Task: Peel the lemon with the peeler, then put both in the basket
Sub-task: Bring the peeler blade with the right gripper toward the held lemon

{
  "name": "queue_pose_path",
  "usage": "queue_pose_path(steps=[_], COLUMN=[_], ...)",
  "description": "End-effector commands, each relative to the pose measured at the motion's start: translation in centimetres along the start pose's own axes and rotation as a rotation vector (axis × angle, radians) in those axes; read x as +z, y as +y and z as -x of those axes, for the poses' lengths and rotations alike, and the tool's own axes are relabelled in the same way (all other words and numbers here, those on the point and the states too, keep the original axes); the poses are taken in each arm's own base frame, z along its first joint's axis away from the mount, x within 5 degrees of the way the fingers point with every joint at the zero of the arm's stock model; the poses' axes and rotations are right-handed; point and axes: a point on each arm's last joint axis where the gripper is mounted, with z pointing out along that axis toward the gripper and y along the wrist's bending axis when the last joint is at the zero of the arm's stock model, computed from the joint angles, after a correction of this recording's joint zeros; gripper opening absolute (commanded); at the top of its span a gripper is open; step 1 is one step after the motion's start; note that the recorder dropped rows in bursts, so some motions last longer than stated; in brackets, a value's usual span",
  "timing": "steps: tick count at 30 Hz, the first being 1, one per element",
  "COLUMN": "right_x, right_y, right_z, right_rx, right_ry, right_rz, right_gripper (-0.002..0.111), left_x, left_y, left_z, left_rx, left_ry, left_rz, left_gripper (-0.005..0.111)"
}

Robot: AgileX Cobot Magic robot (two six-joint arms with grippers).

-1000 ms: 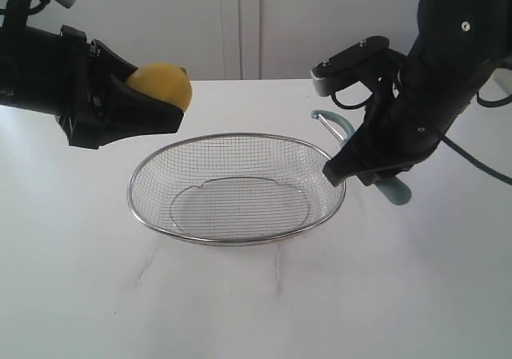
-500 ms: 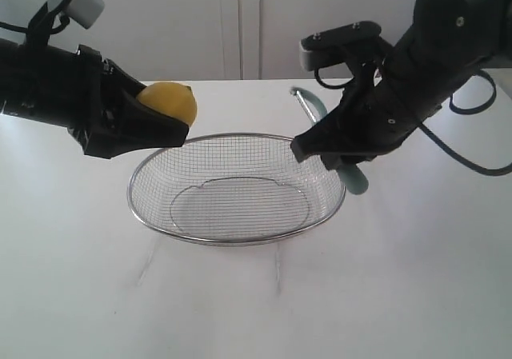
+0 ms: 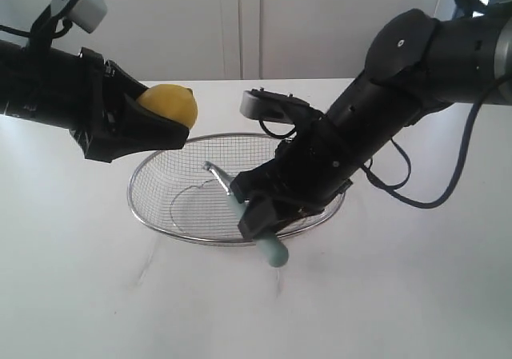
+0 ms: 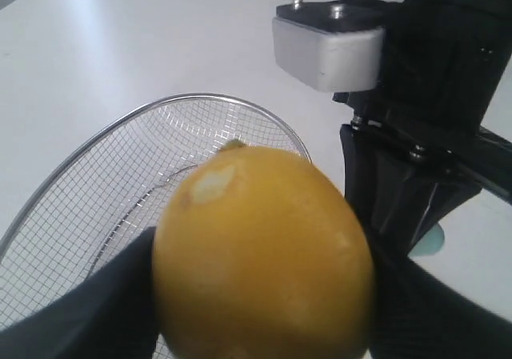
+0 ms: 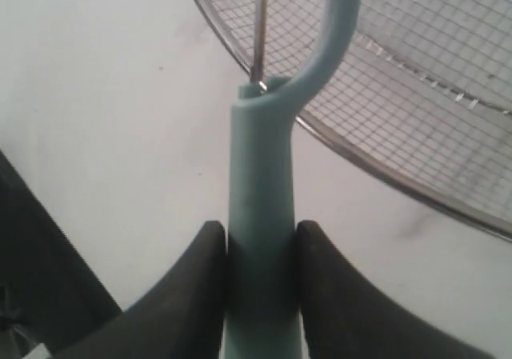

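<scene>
The yellow lemon hangs above the left back rim of the wire basket, with my left gripper shut on it. Up close, the lemon fills the space between the left gripper's dark fingers, and a pale patch shows on its skin. My right gripper is shut on the teal peeler over the basket's front rim. The peeler's looped head points into the basket. From the right wrist, the peeler's handle stands clamped in the gripper, its head over the basket's rim.
The basket stands on a white table. A white wall or cabinet front runs behind the table. The right arm's black body and its wrist camera sit close to the lemon in the left wrist view.
My right arm has swung from the basket's right side leftward and down to its front rim, carrying the peeler. The left gripper with the lemon has sunk slightly and then held still.
</scene>
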Motion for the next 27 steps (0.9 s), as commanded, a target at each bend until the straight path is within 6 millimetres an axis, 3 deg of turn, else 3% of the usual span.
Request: queue_pose_path(steps=[1, 11, 27], right_x=[0.2, 0.1, -1.1], right_y=[0.9, 1.7, 2.4], right_z=[0.2, 0.2, 0.2], right_rx=[0.052, 0.092, 0.070], right_ry=[-0.012, 0.005, -0.043], right_rz=[0.121, 0.218, 0.206], right_gripper=[0.000, 0.000, 0.000], left_x=[-0.1, -0.1, 1.2], left_y=[-0.3, -0.3, 0.6], left_z=[0.5, 0.5, -0.8], left_rx=[0.006, 0.006, -0.045], left_ry=[-0.028, -0.028, 0.003], left_rz=[-0.015, -0.013, -0.035], left_gripper=[0.000, 0.000, 0.000])
